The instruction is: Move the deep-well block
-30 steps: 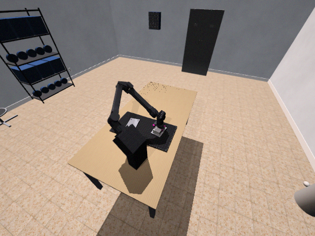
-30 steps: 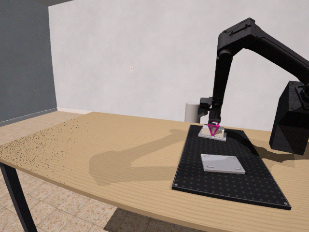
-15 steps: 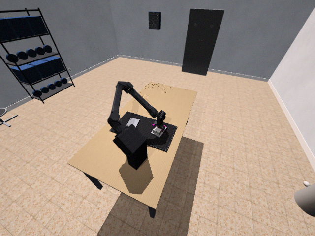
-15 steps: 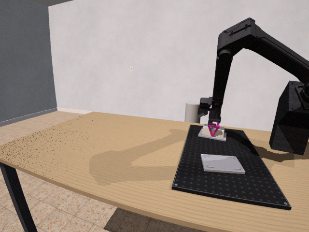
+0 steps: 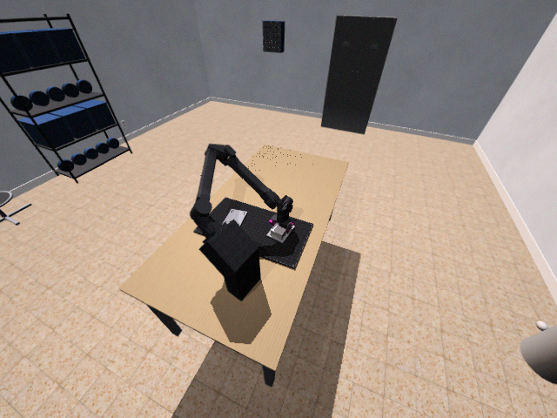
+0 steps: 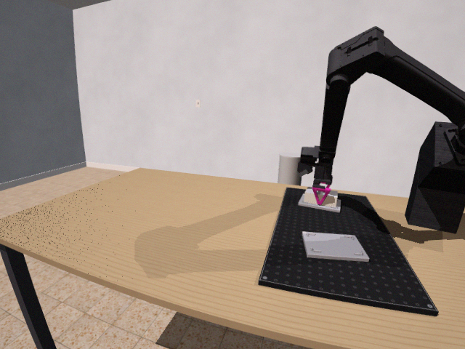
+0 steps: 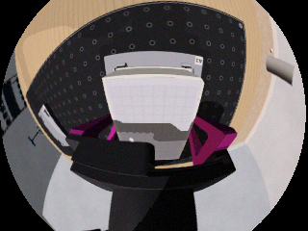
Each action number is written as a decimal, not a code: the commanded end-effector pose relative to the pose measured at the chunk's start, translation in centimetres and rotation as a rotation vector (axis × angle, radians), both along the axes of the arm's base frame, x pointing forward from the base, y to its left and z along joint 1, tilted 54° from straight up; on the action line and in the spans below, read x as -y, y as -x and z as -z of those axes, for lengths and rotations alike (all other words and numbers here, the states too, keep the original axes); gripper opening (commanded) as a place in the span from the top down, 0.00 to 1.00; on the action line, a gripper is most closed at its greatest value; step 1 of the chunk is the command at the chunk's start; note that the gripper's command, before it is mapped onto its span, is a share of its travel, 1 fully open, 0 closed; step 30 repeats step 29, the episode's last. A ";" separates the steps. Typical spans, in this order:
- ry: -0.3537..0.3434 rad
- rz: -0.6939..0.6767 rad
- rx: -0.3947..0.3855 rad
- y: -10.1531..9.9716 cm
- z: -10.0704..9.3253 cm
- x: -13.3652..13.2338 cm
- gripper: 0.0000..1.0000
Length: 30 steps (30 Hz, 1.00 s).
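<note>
Looking down past our gripper (image 7: 154, 134), we see its pink fingers spread wide apart and holding nothing, one on each side of the white block (image 7: 153, 104), which sits on the far nest (image 6: 320, 205) while the near nest (image 6: 334, 246) stays bare.

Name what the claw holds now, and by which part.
Nothing. The claw stands open around the deep-well block, which rests on the nest; its fingers flank the block's sides.

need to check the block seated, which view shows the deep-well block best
Wrist view: the block fills the frame between the open claw fingers. Exterior shows only its side, partly hidden. Top shows it tiny.
</note>
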<state>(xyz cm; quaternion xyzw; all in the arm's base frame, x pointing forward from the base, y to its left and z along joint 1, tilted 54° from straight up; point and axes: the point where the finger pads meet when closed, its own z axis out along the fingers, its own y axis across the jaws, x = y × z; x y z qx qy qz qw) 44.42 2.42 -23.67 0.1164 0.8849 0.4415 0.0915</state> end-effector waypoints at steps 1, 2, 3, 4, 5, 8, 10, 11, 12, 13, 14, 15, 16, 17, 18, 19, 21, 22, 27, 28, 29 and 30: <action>0.004 0.010 0.010 -0.5 -0.2 0.6 0.00; 0.011 0.024 0.026 -1.0 -1.0 1.8 0.00; 0.010 0.025 0.026 -0.9 -1.2 2.1 0.00; 0.009 0.025 0.023 -0.7 -1.4 2.2 0.00; 0.008 0.025 0.021 -0.5 -1.5 2.4 0.00; 0.006 0.025 0.017 0.0 -2.0 2.9 0.00; 0.006 0.025 0.019 0.1 -2.3 3.3 0.00; 0.007 0.025 0.020 0.1 -2.5 3.6 0.00; 0.007 0.025 0.020 0.2 -2.6 3.7 0.00; 0.007 0.025 0.020 0.2 -2.6 3.7 0.00; 0.007 0.025 0.020 0.2 -2.6 3.7 0.00; -0.004 0.025 -0.013 1.4 -1.5 3.5 0.00; -0.004 0.025 -0.013 1.4 -1.5 3.5 0.00; -0.004 0.025 -0.013 1.4 -1.5 3.5 0.00; -0.004 0.025 -0.013 1.4 -1.5 3.5 0.00; -0.004 0.025 -0.013 1.4 -1.5 3.5 0.00; -0.004 0.025 -0.013 1.4 -1.5 3.5 0.00; -0.004 0.025 -0.013 1.4 -1.5 3.5 0.00; -0.004 0.025 -0.013 1.4 -1.5 3.5 0.00; -0.004 0.025 -0.013 1.4 -1.5 3.5 0.00; -0.004 0.025 -0.013 1.4 -1.5 3.5 0.00; -0.004 0.025 -0.013 1.4 -1.5 3.5 0.00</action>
